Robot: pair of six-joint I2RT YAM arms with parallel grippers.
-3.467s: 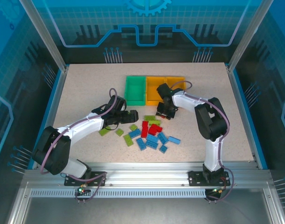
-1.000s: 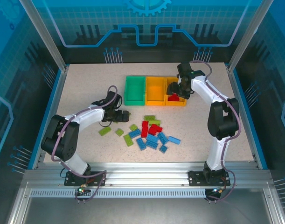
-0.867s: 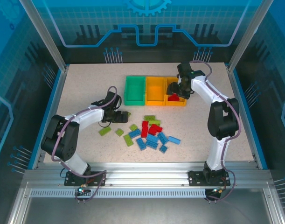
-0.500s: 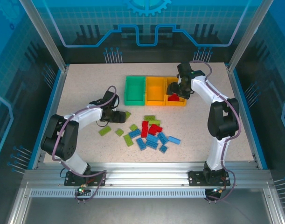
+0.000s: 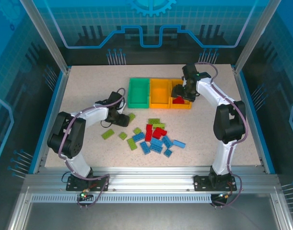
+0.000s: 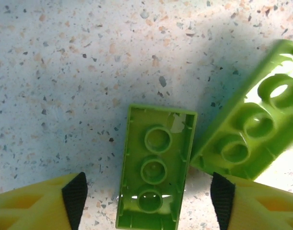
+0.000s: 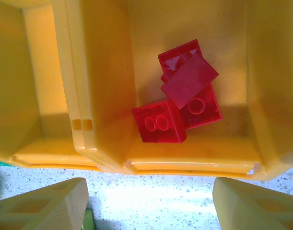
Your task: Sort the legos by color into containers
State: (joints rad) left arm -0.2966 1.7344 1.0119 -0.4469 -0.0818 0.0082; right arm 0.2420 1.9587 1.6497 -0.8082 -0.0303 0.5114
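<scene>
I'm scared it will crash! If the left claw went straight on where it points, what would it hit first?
Probably the upside-down lime green brick lying between the fingers of the left gripper, then the speckled table under it. Depth is hard to judge.

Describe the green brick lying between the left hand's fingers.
The lime green brick looks like glossy plastic. It lies flat and upside down on the speckled table, hollow underside up with three round tubes in a row. A second green brick seems to touch its right edge. The left hand straddles it, its fingers clear on either side.
</scene>
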